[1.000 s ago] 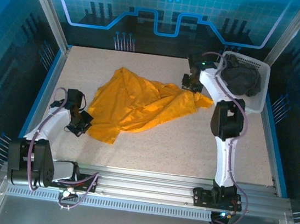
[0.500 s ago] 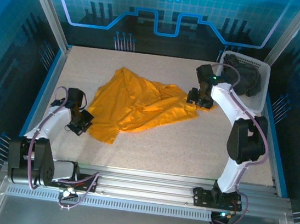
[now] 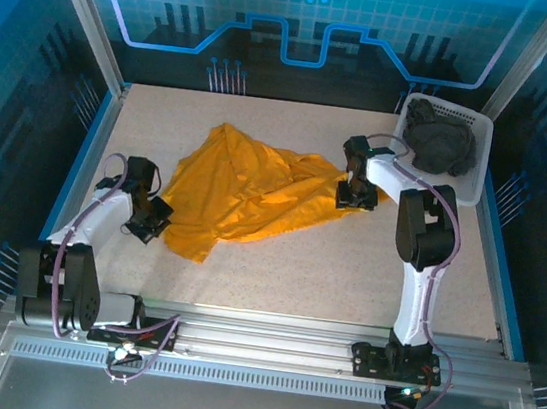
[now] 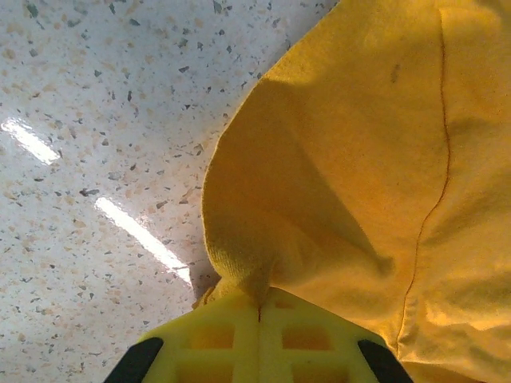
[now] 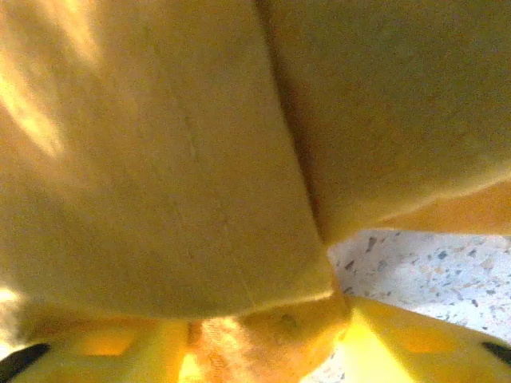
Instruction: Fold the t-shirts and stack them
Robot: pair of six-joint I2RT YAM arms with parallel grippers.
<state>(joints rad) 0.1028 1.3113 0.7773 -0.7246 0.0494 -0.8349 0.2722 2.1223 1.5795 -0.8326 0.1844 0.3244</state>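
Note:
The mustard-orange t-shirt [image 3: 249, 196] lies crumpled in the middle of the table. My left gripper [image 3: 155, 224] is at its near left corner. In the left wrist view the jaws are shut, with a fold of the orange cloth [image 4: 359, 159] pinched between the yellow fingertips [image 4: 259, 299]. My right gripper [image 3: 354, 193] is down on the shirt's right end. In the right wrist view bunched orange cloth [image 5: 160, 159] fills the gap between the right gripper's [image 5: 263, 335] fingers. The charcoal grey t-shirt [image 3: 441, 141] sits bundled in the basket.
The white lattice basket [image 3: 473, 180] stands at the far right corner of the speckled table [image 3: 345, 274]. Blue side rails and aluminium posts border the table. Bare tabletop lies near the arm bases.
My right gripper has come from the shirt's far edge beside the basket toward me and down onto the shirt's right end. The left gripper has shifted slightly with its corner.

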